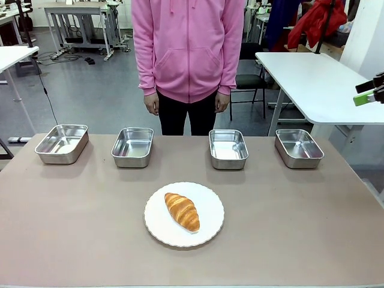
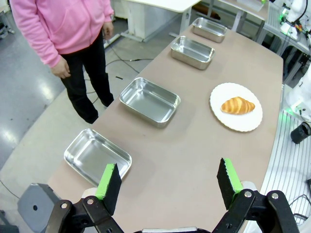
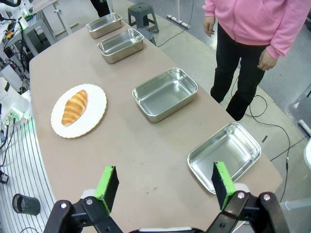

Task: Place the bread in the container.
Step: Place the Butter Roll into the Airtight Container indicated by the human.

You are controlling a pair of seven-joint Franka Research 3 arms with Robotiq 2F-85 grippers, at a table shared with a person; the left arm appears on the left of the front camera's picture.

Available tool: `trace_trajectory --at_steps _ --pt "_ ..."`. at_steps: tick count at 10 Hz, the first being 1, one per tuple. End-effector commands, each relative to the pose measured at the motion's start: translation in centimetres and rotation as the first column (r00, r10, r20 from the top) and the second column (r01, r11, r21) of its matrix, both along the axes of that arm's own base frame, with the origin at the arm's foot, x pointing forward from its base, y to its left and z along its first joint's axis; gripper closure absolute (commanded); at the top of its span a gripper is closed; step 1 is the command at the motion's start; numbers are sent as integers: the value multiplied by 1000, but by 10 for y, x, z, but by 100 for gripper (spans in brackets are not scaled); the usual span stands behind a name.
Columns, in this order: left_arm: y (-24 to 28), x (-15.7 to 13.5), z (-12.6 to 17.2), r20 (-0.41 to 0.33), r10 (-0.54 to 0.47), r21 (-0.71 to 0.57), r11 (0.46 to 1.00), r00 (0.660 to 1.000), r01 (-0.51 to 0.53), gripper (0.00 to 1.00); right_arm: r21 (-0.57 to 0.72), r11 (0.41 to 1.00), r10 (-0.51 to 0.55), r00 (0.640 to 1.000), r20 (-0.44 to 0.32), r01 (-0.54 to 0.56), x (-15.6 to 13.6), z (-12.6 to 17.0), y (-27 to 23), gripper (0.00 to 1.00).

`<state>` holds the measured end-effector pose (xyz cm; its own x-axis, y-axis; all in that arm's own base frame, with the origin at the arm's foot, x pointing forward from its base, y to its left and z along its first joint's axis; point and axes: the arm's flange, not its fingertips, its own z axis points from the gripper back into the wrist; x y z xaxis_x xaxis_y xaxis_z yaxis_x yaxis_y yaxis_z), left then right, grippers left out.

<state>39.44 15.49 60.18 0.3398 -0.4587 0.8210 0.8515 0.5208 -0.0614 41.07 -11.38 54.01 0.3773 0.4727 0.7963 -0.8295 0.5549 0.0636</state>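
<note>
bread [image 1: 182,211] on plate [image 1: 210,225]; left gripper [image 2: 167,167], right gripper [image 3: 164,169] both wide (probably well above table [image 1: 300,228])

Open table [image 1: 300,228] around plate [image 1: 157,219], pans [image 1: 132,146] seemingly well behind.

a glossy grey floor [image 1: 90,96] carries bright reflections, with black cables [image 1: 66,58] trailing across it. a white table [image 1: 312,78] stands at the right with a black chair [image 1: 249,81] beside it. a pale workbench [image 1: 78,8] stands far back at the left, and a grey stool [image 3: 141,10] sits on the floor.
</note>
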Motion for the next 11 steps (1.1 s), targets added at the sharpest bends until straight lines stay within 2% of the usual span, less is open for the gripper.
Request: trace_trajectory --at_steps 1,11 --pt "1 -1 0 3 0 -2 1000 1000 0 0 3 1000 4 1000 5 -4 0 2 1 0" --pt "1 -1 0 3 0 -2 1000 1000 0 0 3 1000 4 1000 5 -4 0 2 1 0"
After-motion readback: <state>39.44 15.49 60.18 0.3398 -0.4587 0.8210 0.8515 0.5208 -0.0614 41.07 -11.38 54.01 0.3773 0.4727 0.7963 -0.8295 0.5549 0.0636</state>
